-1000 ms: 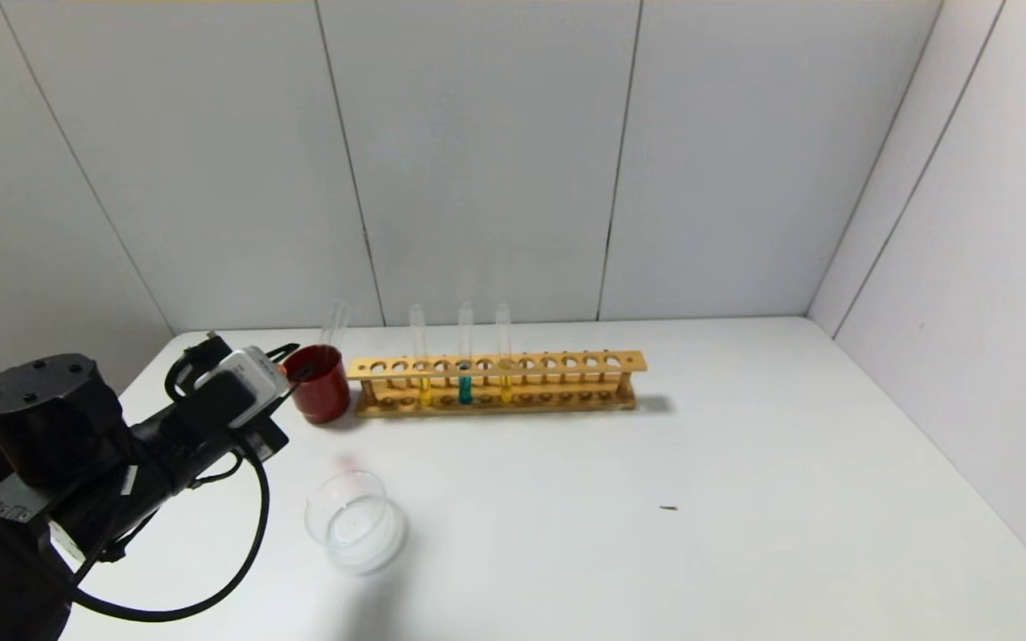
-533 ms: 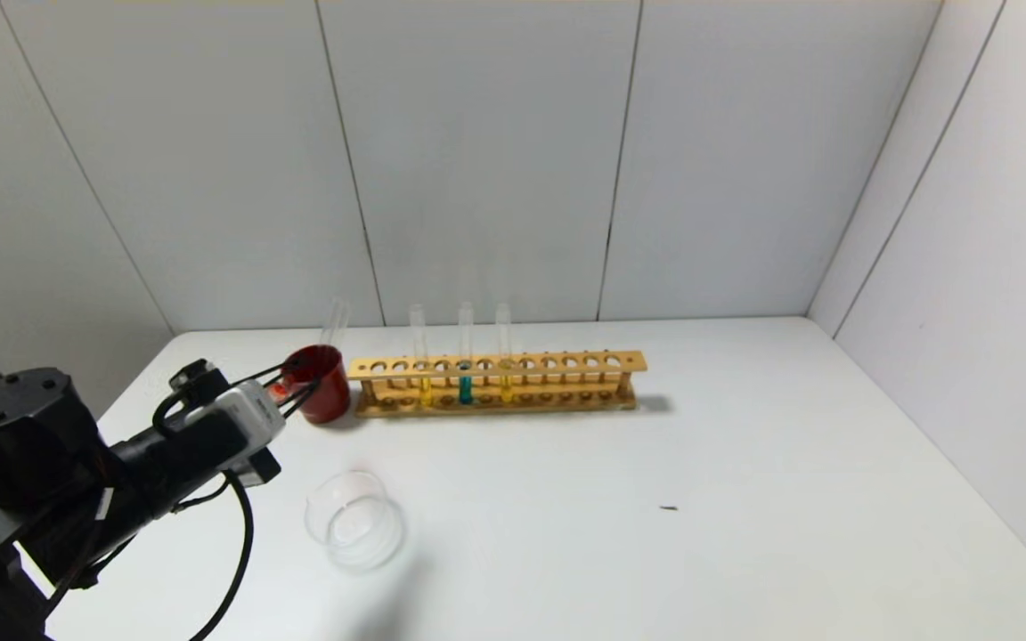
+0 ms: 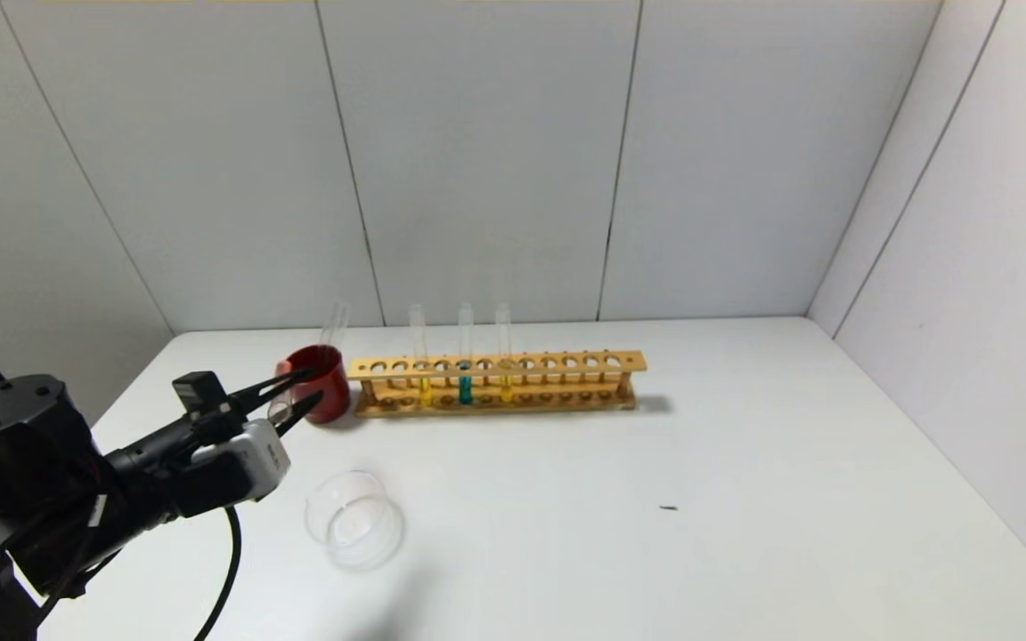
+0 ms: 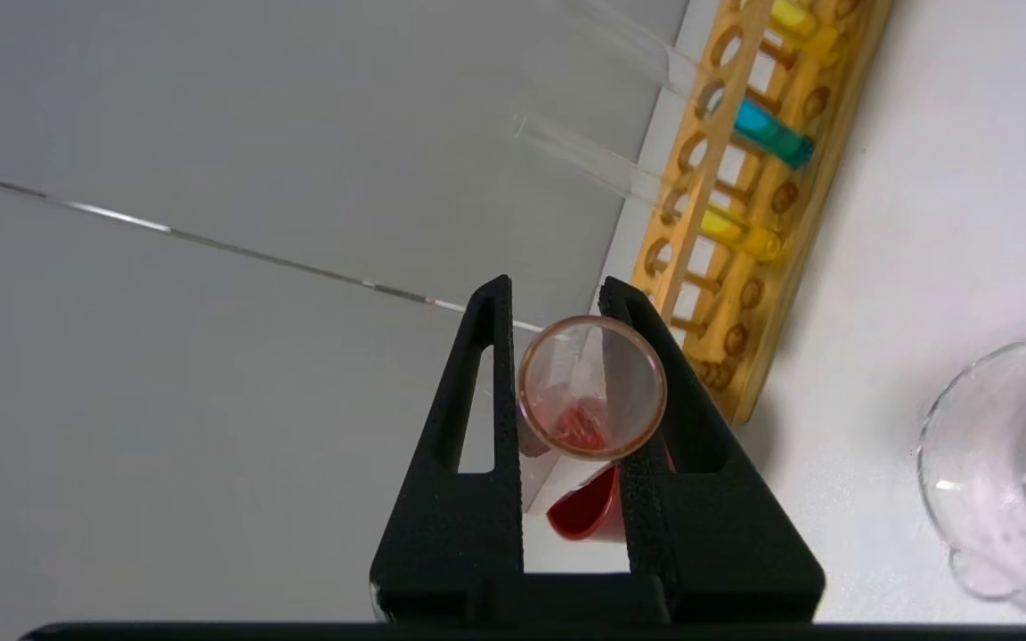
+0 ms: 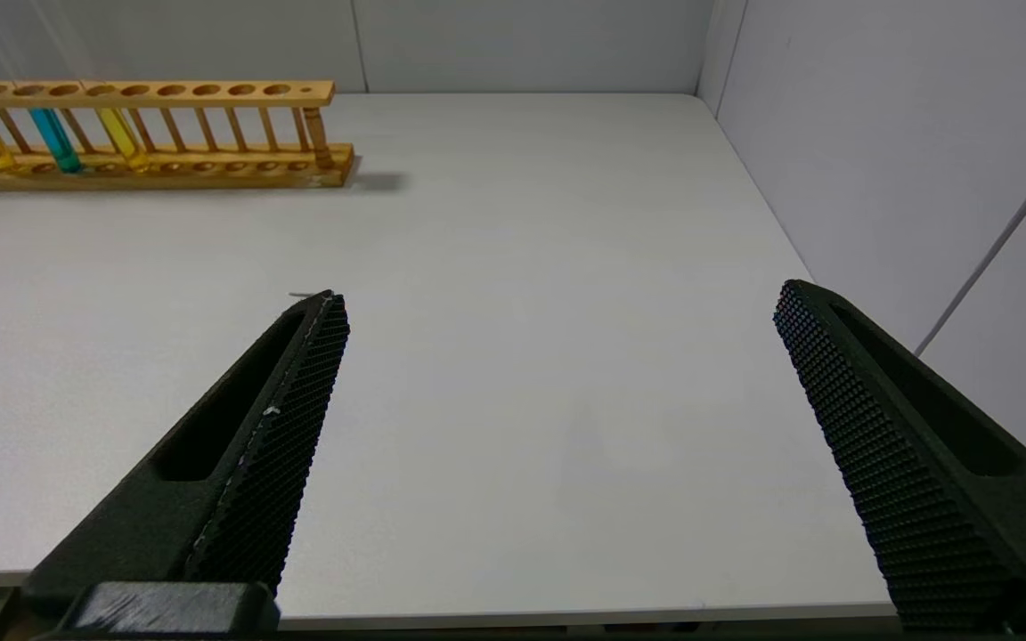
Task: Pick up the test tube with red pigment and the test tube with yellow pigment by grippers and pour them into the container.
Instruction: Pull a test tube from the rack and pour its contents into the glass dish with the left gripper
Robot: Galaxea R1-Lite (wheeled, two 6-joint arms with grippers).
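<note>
My left gripper (image 3: 313,385) is shut on the test tube with red pigment (image 3: 280,405), just left of the dark red cup (image 3: 324,387). In the left wrist view the gripper (image 4: 557,289) clamps the tube (image 4: 591,387), whose open mouth faces the camera with orange-red liquid inside. Two test tubes with yellow pigment (image 3: 424,385) (image 3: 505,383) stand in the wooden rack (image 3: 566,363). The clear glass container (image 3: 354,531) sits on the table in front of the cup, to the right of my left wrist. My right gripper (image 5: 562,294) is open and empty over the table's near right part.
A teal-liquid tube (image 3: 465,387) stands between the yellow ones. An empty clear tube (image 3: 335,322) leans in the red cup. Grey walls close the back and right. A small dark speck (image 3: 669,508) lies on the white table (image 3: 745,463).
My left wrist has rolled over, so its white box now hangs below the fingers, and the arm has drawn back a little from the red cup with the tube held. Nothing else moved.
</note>
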